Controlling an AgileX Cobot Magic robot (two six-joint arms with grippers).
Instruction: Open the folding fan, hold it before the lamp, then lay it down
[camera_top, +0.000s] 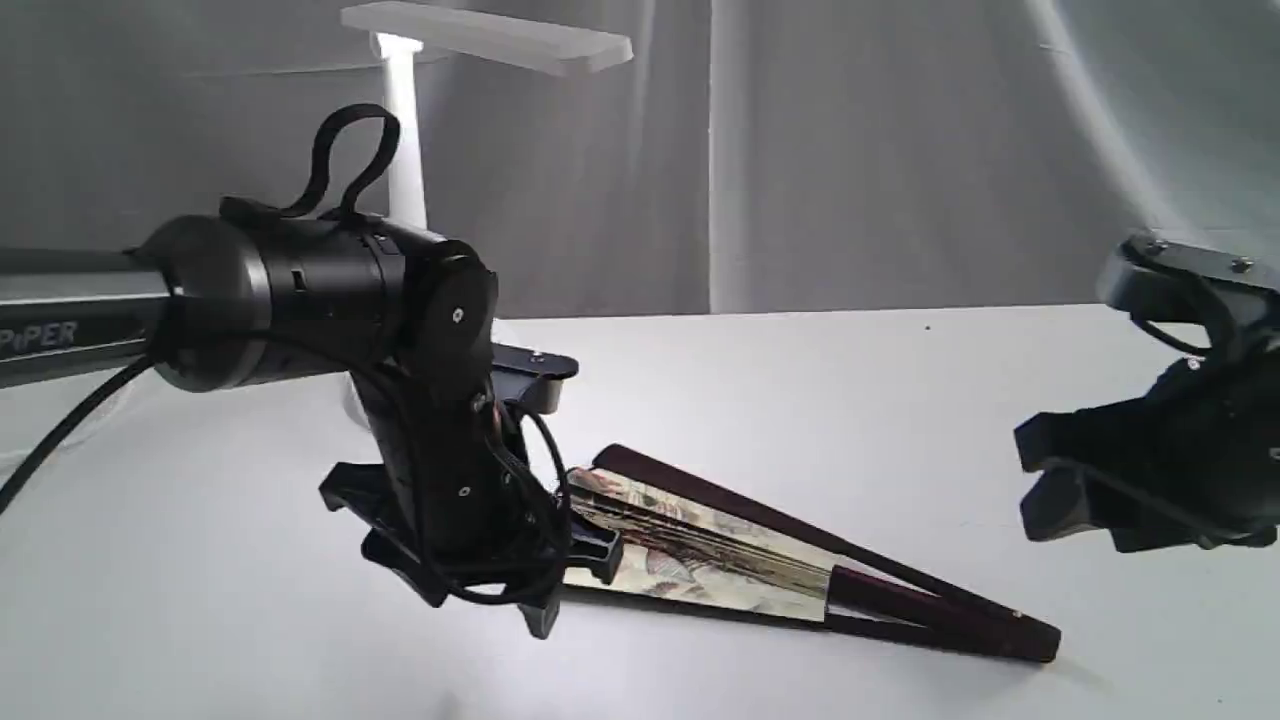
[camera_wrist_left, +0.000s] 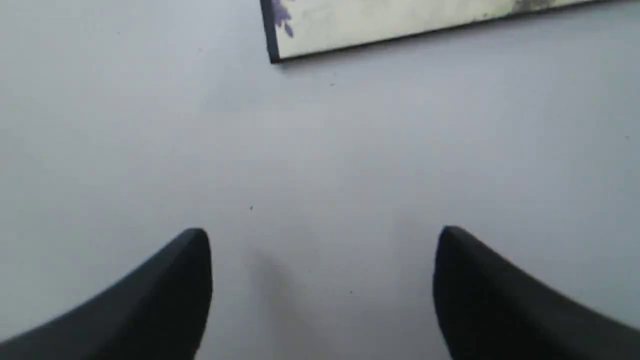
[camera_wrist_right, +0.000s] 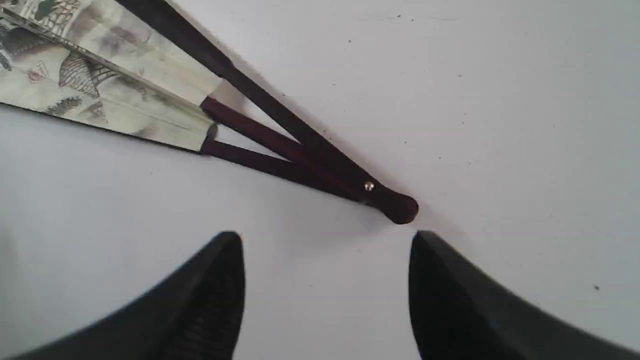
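Fingers (camera_wrist_right: 200, 310) spread and empty on right gripper (camera_wrist_right: 325, 237), same on left gripper (camera_wrist_left: 322, 232). Folding fan (camera_top: 700, 560) lies partly open on table (camera_top: 850, 380), probably laid down. Lift both straight up without nudging it.

In the exterior view the left arm (camera_top: 430, 400) covers the wide end of the folding fan (camera_top: 700, 550) and the lower stem and base of the lamp (camera_top: 404, 150). The right gripper (camera_top: 1035, 480) runs off the picture's edge. The left wrist view catches only a blurred corner of the fan's paper.
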